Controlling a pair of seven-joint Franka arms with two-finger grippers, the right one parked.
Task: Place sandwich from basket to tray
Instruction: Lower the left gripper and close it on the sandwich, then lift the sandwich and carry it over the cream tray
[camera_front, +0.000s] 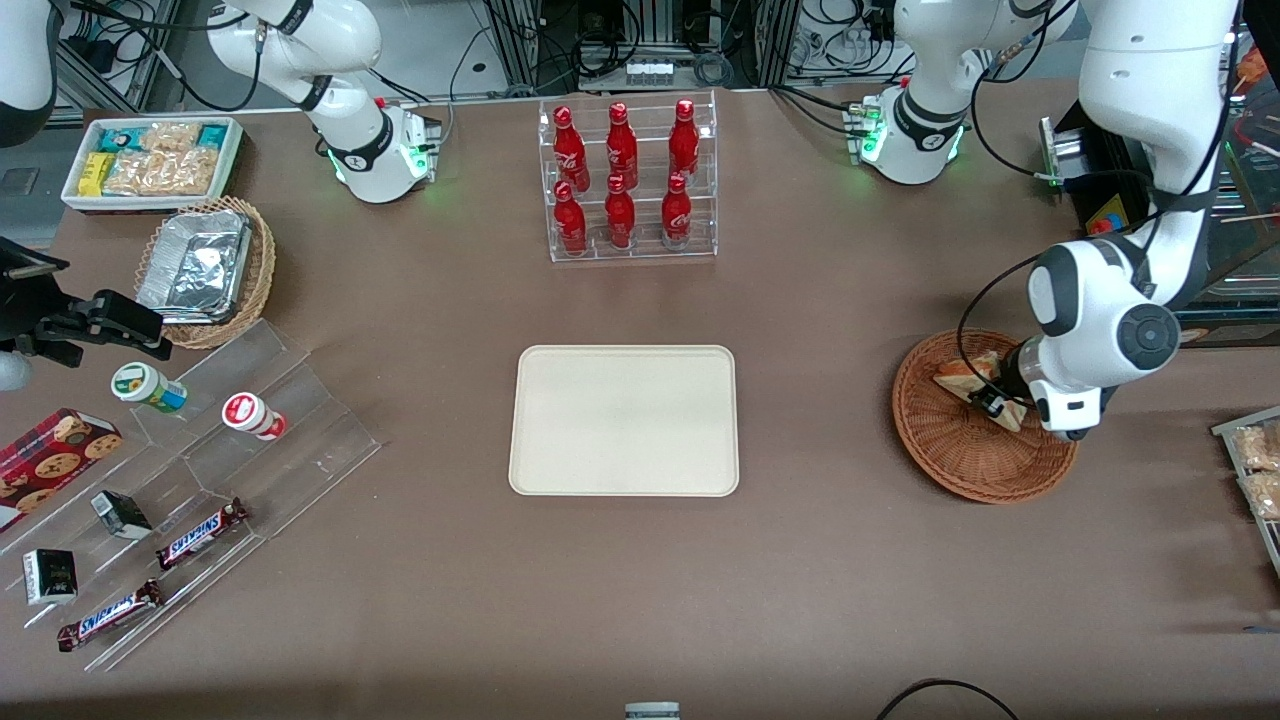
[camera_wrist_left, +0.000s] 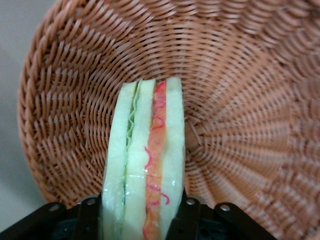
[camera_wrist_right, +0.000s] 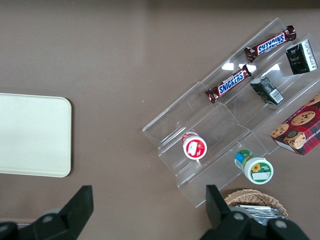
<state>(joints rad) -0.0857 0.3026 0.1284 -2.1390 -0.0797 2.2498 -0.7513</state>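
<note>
Sandwich (camera_wrist_left: 145, 165) (gripper (camera_wrist_left: 137, 210) clamping it) in basket (camera_wrist_left: 240, 100).

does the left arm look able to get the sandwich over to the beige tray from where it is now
Probably yes. The left arm's pincer sits in the reddish-brown woven wicker basket, shut on the triangular white-bread sandwich. The flat cream-beige rectangular tray lies bare, with only open tabletop between it and the basket.

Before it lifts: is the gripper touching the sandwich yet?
Touching. In the left wrist view the gripper has a finger pressed against each bread face of the sandwich, over the basket.
</note>
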